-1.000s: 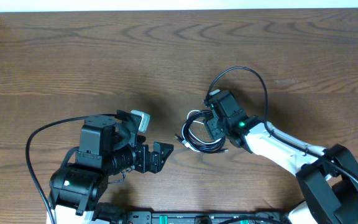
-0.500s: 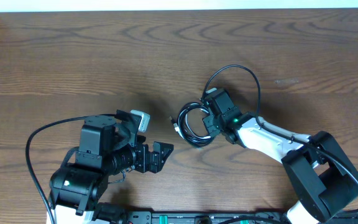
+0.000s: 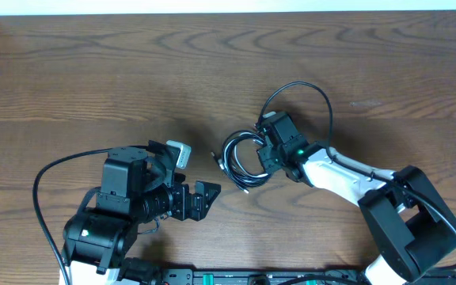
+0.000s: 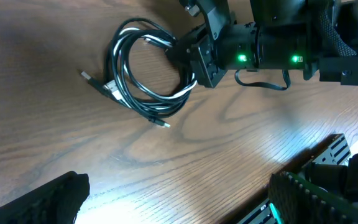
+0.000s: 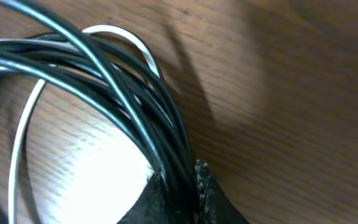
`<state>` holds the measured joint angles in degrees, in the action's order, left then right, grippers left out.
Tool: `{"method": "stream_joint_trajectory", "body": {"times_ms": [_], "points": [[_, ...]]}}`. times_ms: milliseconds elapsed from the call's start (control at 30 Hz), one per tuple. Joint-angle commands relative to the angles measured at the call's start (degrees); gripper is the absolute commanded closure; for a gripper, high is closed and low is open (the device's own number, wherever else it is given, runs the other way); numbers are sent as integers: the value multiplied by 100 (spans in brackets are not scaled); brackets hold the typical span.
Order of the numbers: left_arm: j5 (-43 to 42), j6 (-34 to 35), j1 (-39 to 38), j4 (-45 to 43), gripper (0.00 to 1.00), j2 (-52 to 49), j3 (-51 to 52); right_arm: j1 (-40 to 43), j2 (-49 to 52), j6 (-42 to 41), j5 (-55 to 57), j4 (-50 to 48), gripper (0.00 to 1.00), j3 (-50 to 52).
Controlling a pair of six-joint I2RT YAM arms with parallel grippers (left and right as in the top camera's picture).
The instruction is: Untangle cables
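Cables [image 4: 118,74] lie in one tangled black-and-white coil mid bench [image 3: 93,79], right fingers [image 5: 205,190] pinching the black strands, left fingers [image 4: 42,202] wide open and empty, so the separating looks still ahead.

left pincer [image 3: 195,174]: jaws wide apart, arm folded | right pincer [image 3: 264,154]: pinched together, arm stretched leftward

Cables [image 3: 228,165] on table [image 3: 93,79] (centre); right gripper [image 3: 266,158] adjoining.

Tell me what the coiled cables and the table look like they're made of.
Black cable: likely glossy plastic or rubber jacket, given its bright highlights. White cable: apparently a similar smooth sheath. Table: wood or wood-look laminate, brown with visible grain.
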<state>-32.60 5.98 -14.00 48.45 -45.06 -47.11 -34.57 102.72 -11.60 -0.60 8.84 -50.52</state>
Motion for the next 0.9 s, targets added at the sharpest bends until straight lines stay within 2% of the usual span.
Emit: {"method": "stream_joint_trajectory", "body": {"times_ms": [0,100,133,167,300,400,433,467,500,567,600,700,767,800,867], "points": [[74,-37,-24,11,2,-83,76,-2,223,-426,-813,-20,79,-31],[72,-37,-24,15,2,-190,76,-2,129,-426,-916,-74,68,-184],[72,-37,-24,31,2,-210,76,-2,111,-426,-876,-74,55,-216],[72,-37,-24,37,2,-223,76,-2,107,-426,-861,-76,46,-236],[72,-37,-24,33,2,-243,76,4,101,-426,-802,-50,31,-267],[74,-39,-24,33,2,-243,76,2,33,-682,-802,46,27,-269],[74,-39,-24,33,2,-243,76,-2,7,-780,-820,42,31,-269],[74,-42,-24,28,2,-243,76,-9,-66,-872,-817,13,54,-269],[76,-42,-24,28,2,-243,76,-7,-111,-874,-817,-13,67,-269],[76,-42,-22,28,2,-243,76,-7,-184,-874,-813,-90,82,-269],[76,-42,-24,28,2,-243,76,0,-219,-872,-807,-114,84,-269],[76,-39,-24,28,2,-243,76,31,-374,-796,-748,-175,75,-269],[74,-39,-24,28,2,-243,76,52,-459,-785,-726,-175,73,-269],[74,-39,-24,28,2,-243,76,50,-470,-785,-726,-175,75,-269],[74,-39,-24,22,2,-243,76,50,-481,-785,-728,-162,89,-269]]}}
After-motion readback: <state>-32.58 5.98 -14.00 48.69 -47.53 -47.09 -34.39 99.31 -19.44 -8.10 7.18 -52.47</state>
